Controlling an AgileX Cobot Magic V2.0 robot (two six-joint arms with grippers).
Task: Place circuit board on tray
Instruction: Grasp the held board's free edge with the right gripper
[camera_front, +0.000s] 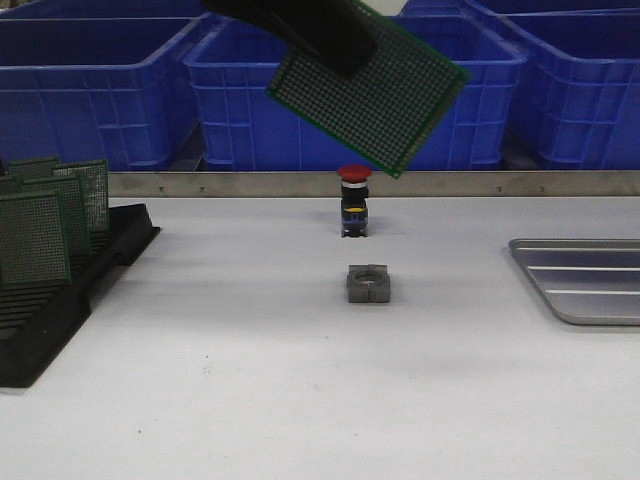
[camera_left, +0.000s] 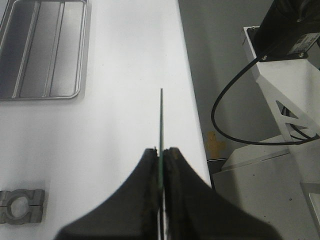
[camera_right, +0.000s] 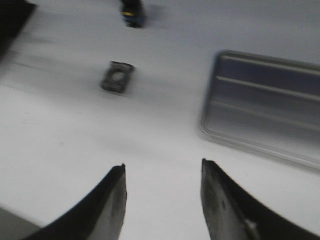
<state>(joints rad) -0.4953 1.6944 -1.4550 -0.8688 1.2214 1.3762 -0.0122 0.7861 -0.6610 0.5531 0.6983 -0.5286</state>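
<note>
Green perfboard, your circuit board (camera_front: 372, 95), hangs tilted high over the bench's (camera_front: 250, 400) middle, clenched in the left end effector (camera_left: 161, 155). Your tray (camera_front: 585, 280) lies well off toward the right edge. Right end effector (camera_right: 162, 200) hovers released, nearer it. Grey block (camera_front: 368, 284) and red button (camera_front: 354, 200) sit below.

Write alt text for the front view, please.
A black gripper holds a green circuit board tilted in the air above a white table, a silver tray at the right edge and blue bins behind.
</note>
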